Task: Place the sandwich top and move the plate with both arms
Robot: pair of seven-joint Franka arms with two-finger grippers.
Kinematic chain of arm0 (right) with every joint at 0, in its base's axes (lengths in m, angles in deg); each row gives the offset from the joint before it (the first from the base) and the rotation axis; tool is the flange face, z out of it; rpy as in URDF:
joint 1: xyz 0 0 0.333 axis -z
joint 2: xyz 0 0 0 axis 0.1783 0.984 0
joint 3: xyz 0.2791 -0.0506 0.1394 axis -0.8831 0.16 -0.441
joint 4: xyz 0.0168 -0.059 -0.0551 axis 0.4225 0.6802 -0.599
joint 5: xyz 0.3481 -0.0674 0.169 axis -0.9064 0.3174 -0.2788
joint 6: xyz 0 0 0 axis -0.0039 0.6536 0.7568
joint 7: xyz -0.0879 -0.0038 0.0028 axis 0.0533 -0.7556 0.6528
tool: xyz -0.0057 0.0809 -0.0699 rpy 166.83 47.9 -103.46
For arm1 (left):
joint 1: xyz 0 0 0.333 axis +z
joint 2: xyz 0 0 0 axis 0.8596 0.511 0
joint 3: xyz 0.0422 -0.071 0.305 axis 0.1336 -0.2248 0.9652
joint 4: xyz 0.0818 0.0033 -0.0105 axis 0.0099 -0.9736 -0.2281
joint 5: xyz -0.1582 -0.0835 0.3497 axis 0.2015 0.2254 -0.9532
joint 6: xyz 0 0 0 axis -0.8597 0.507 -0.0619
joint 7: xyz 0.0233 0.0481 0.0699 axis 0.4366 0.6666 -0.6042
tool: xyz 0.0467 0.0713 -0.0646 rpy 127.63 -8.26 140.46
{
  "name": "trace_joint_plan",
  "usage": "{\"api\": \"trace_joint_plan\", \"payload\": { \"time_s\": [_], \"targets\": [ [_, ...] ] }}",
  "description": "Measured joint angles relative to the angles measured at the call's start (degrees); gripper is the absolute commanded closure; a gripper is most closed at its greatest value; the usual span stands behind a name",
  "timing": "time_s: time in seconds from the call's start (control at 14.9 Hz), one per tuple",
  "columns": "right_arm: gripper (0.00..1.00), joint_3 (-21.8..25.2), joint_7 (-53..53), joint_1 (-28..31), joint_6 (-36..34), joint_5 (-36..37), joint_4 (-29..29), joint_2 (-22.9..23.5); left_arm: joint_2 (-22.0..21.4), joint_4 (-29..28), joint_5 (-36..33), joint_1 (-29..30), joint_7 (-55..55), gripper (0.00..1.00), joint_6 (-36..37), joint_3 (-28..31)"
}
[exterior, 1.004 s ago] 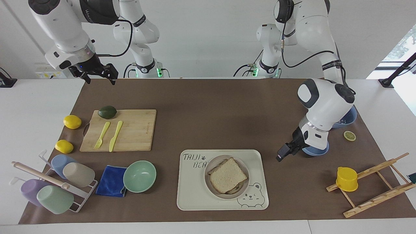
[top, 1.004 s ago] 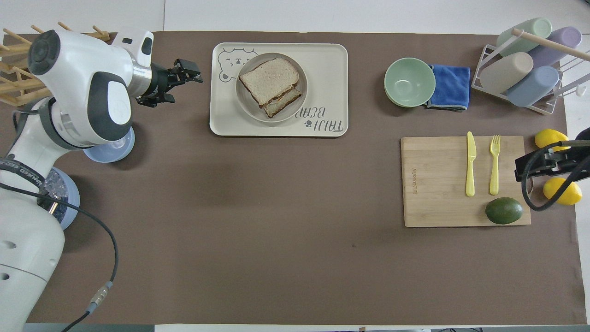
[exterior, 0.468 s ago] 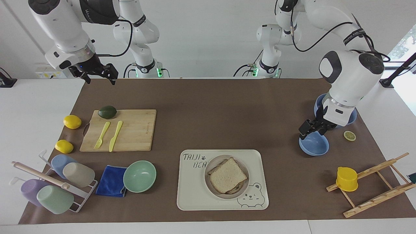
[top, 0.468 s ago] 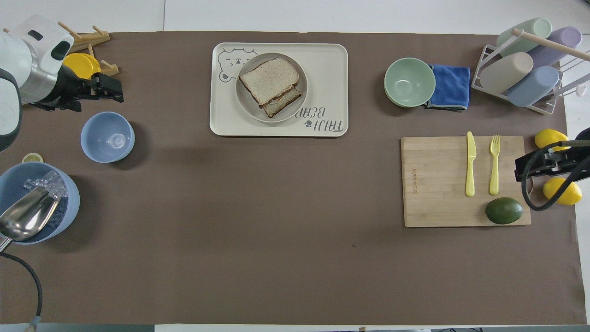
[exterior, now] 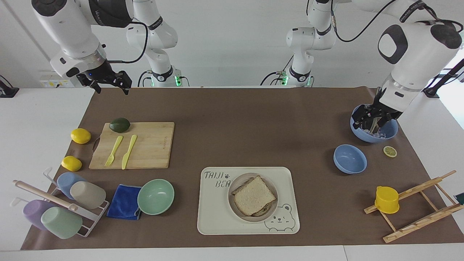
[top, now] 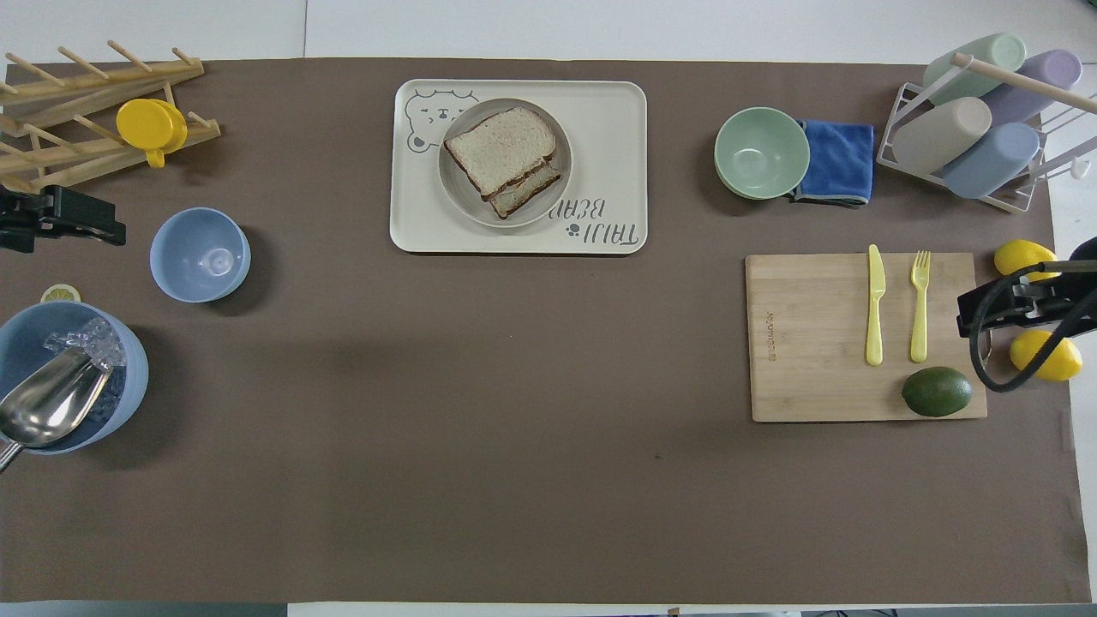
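The sandwich top (exterior: 253, 195) lies on a second slice on the plate (exterior: 232, 202), which sits on the cream bear tray (exterior: 217, 217). In the overhead view the sandwich top (top: 500, 147) is skewed on the lower slice, on the plate (top: 458, 201). My left gripper (exterior: 375, 121) is open and empty, raised over the left arm's end of the table by the ice bowl (exterior: 389, 132), well clear of the tray. It shows at the overhead view's edge (top: 51, 227). My right gripper (exterior: 108, 84) is open and empty, and waits raised near the cutting board (exterior: 152, 145).
An empty blue bowl (exterior: 349, 158), a lemon slice (exterior: 390, 151) and a wooden rack with a yellow cup (exterior: 386, 199) are at the left arm's end. A mint bowl (exterior: 156, 196), blue cloth (exterior: 123, 202), cup rack (exterior: 61, 206), lemons (exterior: 80, 136) and avocado (exterior: 119, 124) are at the right arm's end.
My left arm has pulled back from beside the tray and risen toward its own end of the table, uncovering both blue bowls. The right arm, bread and plate have not moved.
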State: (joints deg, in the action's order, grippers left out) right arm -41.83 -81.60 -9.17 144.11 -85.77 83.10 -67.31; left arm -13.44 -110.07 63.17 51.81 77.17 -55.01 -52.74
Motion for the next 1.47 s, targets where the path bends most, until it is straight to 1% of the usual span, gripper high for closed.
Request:
{"api": "trace_joint_plan", "payload": {
  "time_s": [0.2,0.33,0.47,0.67,0.8,0.87,0.94,1.07,1.2,1.47],
  "targets": [
    [0.0,0.0,0.0,0.0,0.0,0.0,0.0,0.0,-2.03,-0.09,-0.01,-0.02,0.0,0.0,3.66,-0.18],
    [0.0,0.0,0.0,0.0,0.0,0.0,0.0,0.0,-2.43,-0.29,-0.01,-0.33,0.0,0.0,3.8,-0.32],
    [0.0,0.0,0.0,0.0,0.0,0.0,0.0,0.0,-2.54,-1.14,-0.01,-0.56,0.0,0.0,2.25,-0.59],
    [0.0,0.0,0.0,0.0,0.0,0.0,0.0,0.0,-4.01,-5.78,-0.12,-0.52,0.13,0.0,-1.86,-0.99],
    [0.0,0.0,0.0,0.0,0.0,0.0,0.0,0.0,-4.78,-7.71,-0.45,0.22,0.19,0.0,-1.55,-2.44],
    [0.0,0.0,0.0,0.0,0.0,0.0,0.0,0.0,-4.86,-7.92,-0.61,1.66,0.19,0.0,-0.82,-4.44],
    [0.0,0.0,0.0,0.0,0.0,0.0,0.0,0.0,-4.88,-7.64,-0.88,2.88,0.19,0.0,-0.35,-6.37],
    [0.0,0.0,0.0,0.0,0.0,0.0,0.0,0.0,-4.85,-5.95,-1.37,3.32,0.18,0.0,0.45,-7.68],
    [0.0,0.0,0.0,0.0,0.0,0.0,0.0,0.0,-4.82,-4.3,-1.38,3.3,0.18,0.0,0.56,-7.48],
    [0.0,0.0,0.0,0.0,0.0,0.0,0.0,0.0,-4.3,-4.5,-1.38,3.28,0.18,0.0,0.52,-6.25]
  ]
}}
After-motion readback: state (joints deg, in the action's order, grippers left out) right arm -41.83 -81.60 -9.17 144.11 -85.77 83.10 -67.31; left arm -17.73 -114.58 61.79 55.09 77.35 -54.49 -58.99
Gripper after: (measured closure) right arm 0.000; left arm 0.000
